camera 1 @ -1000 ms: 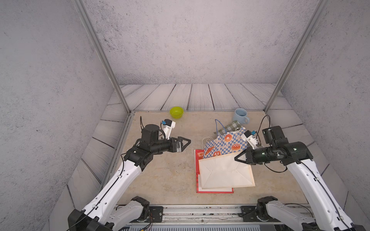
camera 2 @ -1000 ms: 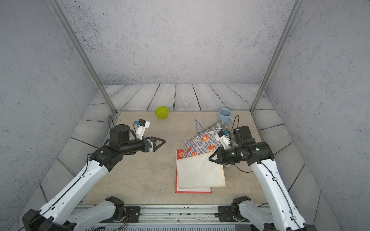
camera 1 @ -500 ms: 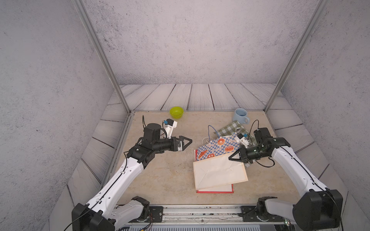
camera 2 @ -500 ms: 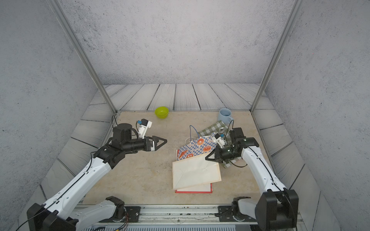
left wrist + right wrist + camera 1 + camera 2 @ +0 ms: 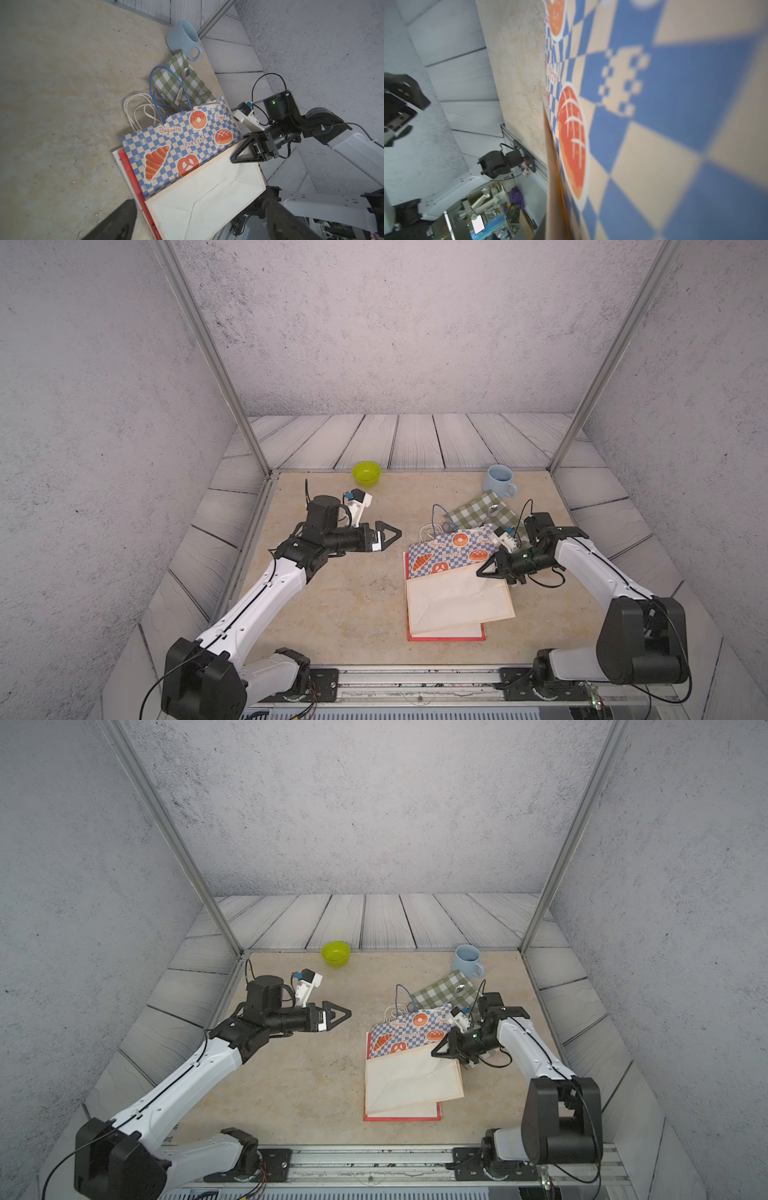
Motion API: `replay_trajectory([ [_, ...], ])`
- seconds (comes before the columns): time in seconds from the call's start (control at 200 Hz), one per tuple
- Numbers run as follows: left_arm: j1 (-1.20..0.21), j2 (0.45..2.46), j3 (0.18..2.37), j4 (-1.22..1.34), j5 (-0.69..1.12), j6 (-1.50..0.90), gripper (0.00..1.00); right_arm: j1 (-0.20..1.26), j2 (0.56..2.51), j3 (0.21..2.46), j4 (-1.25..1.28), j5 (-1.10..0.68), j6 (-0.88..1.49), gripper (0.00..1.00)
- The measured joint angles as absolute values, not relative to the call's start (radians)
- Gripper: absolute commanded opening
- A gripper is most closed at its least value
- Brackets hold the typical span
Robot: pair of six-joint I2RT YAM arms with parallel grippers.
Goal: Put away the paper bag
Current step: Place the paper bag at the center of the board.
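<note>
Placing step, nearly done: cream bag (image 5: pixel 457 601) still tilted, right side raised, over checked bag (image 5: pixel 449 553) and red bag (image 5: pixel 444 637). At its far corner sits right gripper (image 5: pixel 482 573), side-on, can't tell if pinching or parted. Idle left gripper (image 5: pixel 397 534) spread wide, empty, well apart. Next: confirm release, retreat without dragging it. Right wrist view blurred

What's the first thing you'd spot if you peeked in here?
The blue checkered bag with a croissant, pretzel and doughnut printed on it, lying toward the right of the table, half under a plain cream bag. The right gripper sits at the cream bag's corner, and the left gripper hangs open over bare tabletop. A lime-green bowl glows at the back edge.
</note>
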State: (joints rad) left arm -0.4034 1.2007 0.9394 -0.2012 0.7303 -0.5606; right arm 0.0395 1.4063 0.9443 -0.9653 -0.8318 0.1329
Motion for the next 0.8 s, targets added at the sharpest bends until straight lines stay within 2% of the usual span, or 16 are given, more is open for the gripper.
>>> replay_trajectory([
  [0.165,-0.373,1.24,0.939,-0.169,0.741,-0.608,0.98,0.039,1.482,0.963,-0.987,-0.739,0.124,0.56],
  [0.23,-0.36,1.246,0.937,-0.157,0.742,-0.622,0.98,0.04,1.507,0.977,-0.997,-0.693,0.125,0.59],
  [0.315,-0.351,1.25,0.937,-0.146,0.742,-0.634,0.98,0.04,1.536,0.992,-0.998,-0.633,0.135,0.71],
  [0.445,-0.342,1.251,0.923,-0.136,0.724,-0.638,0.98,0.04,1.557,0.993,-0.995,-0.54,0.153,0.83],
  [0.651,-0.291,1.258,0.881,-0.152,0.588,-0.674,0.98,0.04,1.56,0.993,-0.984,-0.412,0.188,0.93],
  [0.801,-0.228,1.258,0.85,-0.158,0.435,-0.717,0.98,0.038,1.499,0.992,-0.95,-0.308,0.226,0.95],
])
